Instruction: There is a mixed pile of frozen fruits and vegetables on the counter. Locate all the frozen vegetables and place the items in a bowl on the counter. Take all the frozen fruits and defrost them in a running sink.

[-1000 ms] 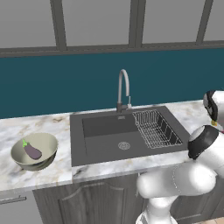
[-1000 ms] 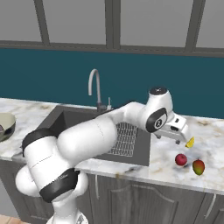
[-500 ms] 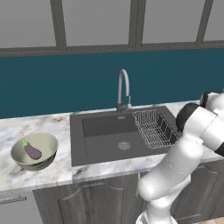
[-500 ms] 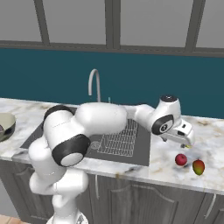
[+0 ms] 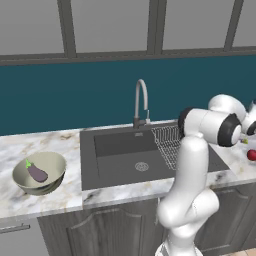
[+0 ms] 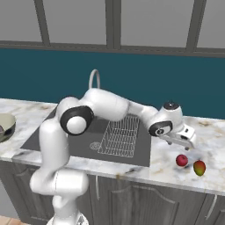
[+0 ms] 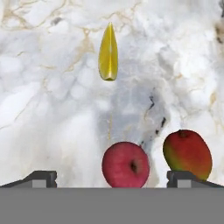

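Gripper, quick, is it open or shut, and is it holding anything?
The gripper is open and holding nothing; it hovers over the counter above the red fruit.

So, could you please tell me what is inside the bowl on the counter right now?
The bowl holds one dark purple eggplant with a green cap, lying on the cream inside. Its near wall hides part of the bottom, so anything small there cannot be seen.
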